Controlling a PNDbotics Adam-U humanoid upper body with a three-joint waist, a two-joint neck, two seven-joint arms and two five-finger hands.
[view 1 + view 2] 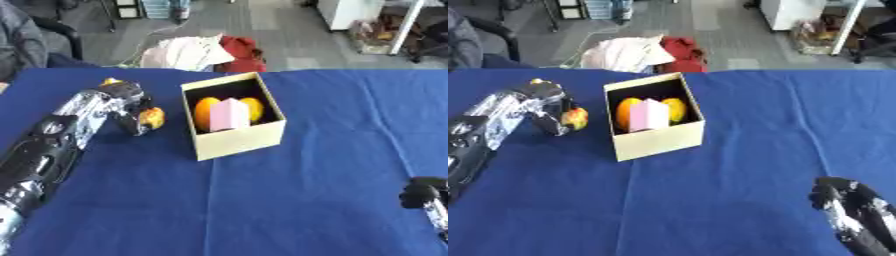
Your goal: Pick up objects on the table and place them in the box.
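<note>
Already the box (238,140) holds two orange fruits (206,113) and a pink block (229,115); the left hand (131,107) curls round one more orange-yellow fruit (154,118) just beside it, while the right hand (846,202) idles, its fingers unclear

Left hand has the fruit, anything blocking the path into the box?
Nothing visible. The left hand holds an orange-yellow fruit just left of the open box. Only bare blue cloth lies between; the near wall must be cleared. Inside, two orange fruits and a pink block fill much space.
</note>
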